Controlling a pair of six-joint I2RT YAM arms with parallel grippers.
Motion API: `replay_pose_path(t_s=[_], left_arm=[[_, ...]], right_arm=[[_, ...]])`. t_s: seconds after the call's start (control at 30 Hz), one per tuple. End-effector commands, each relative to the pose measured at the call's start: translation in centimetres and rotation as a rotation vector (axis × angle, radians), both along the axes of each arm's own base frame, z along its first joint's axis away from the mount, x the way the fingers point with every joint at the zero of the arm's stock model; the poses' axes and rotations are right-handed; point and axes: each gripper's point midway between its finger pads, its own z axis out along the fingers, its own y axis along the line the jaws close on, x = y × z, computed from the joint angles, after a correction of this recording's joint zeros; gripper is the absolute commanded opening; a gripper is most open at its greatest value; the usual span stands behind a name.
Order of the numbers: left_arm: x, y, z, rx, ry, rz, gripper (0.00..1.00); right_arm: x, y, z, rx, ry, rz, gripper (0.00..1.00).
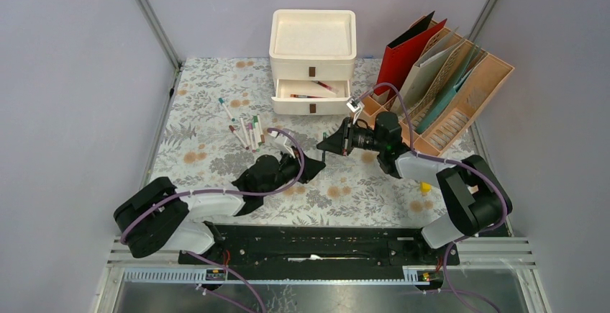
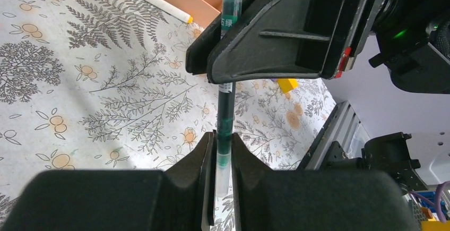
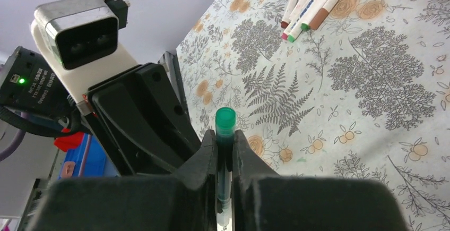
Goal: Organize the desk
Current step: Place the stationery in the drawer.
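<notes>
While both arms reach in from the near edge, we see the desk [image 1: 208,97] filling the space between the metal rails, its pale cloth printed with ferns and orange flowers; at the middle of its far edge stand the white drawers [image 1: 313,36], the lower one pulled out, with a few pens [image 1: 309,96] lying inside; in the far right corner stands the wooden rack [image 1: 467,104], holding a red folder [image 1: 403,54] and paler files; the two grippers meet near the middle of the surface, nose to nose; the left gripper [image 2: 223,143] is closed on a green pen [image 2: 225,109], its fingers [image 2: 204,156] pressed against the barrel on both sides; the right gripper [image 3: 225,140] is likewise clamped on that pen, whose green cap stands just past its fingertips in the right wrist view; in the left wrist view the barrel runs straight from one grip into the other, clear of the cloth; we cannot tell from above how high it is held; a loose bunch of markers [image 1: 244,129] lies left of the middle of the surface, between the drawers and the left arm, caps in several colours, some touching; one yellow marker [image 2: 151,0] lies on the cloth just beside the rack's base; a small yellow block [image 1: 426,187] sits near the right edge, close to the right arm.
</notes>
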Motion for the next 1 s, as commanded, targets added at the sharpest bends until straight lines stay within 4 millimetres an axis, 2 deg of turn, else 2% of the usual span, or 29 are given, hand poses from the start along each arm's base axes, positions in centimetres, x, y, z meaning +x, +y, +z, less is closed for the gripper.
replay_pose_path(t_s=[0.0, 0.1, 0.13, 0.23, 0.3, 0.4, 0.53, 0.6, 0.73, 0.83, 0.97], left_arm=[[1.1, 0.5, 3.0, -0.074, -0.079, 0.06, 0.24], [1.1, 1.9, 3.3, -0.034, -0.118, 0.094, 0.48], [1.1, 2.6, 3.9, -0.017, -0.146, 0.109, 0.6], [1.9, 5.3, 3.7, 0.109, -0.189, 0.207, 0.88], [2.5, 7.5, 3.6, 0.189, -0.204, 0.285, 0.98], [3.1, 10.4, 3.6, 0.258, -0.205, 0.367, 0.99], [3.4, 13.0, 3.8, 0.26, -0.167, 0.404, 0.99], [3.4, 14.1, 4.1, 0.255, -0.162, 0.43, 0.99], [3.1, 15.7, 4.5, 0.25, -0.164, 0.469, 0.99], [2.7, 16.2, 4.4, 0.249, -0.157, 0.481, 0.99], [2.4, 16.9, 4.1, 0.242, -0.148, 0.506, 0.99]], right_arm=[[1.0, 0.2, 1.2, -0.02, -0.071, 0.006, 0.0], [0.9, 0.2, 1.7, -0.046, -0.112, 0.038, 0.0], [0.9, 0.3, 2.0, -0.062, -0.13, 0.054, 0.0], [1.8, 0.0, 2.6, -0.186, -0.192, 0.097, 0.0], [2.7, -0.6, 3.6, -0.303, -0.308, 0.132, 0.0], [4.7, -2.0, 5.9, -0.469, -0.504, 0.154, 0.0], [7.8, -2.7, 8.7, -0.619, -0.703, 0.178, 0.0], [9.9, -2.7, 10.4, -0.676, -0.799, 0.162, 0.0], [13.6, -1.8, 12.4, -0.781, -0.941, 0.152, 0.0], [15.8, -0.7, 12.8, -0.857, -1.006, 0.155, 0.03], [17.6, 0.6, 12.5, -0.92, -1.058, 0.155, 0.05]])
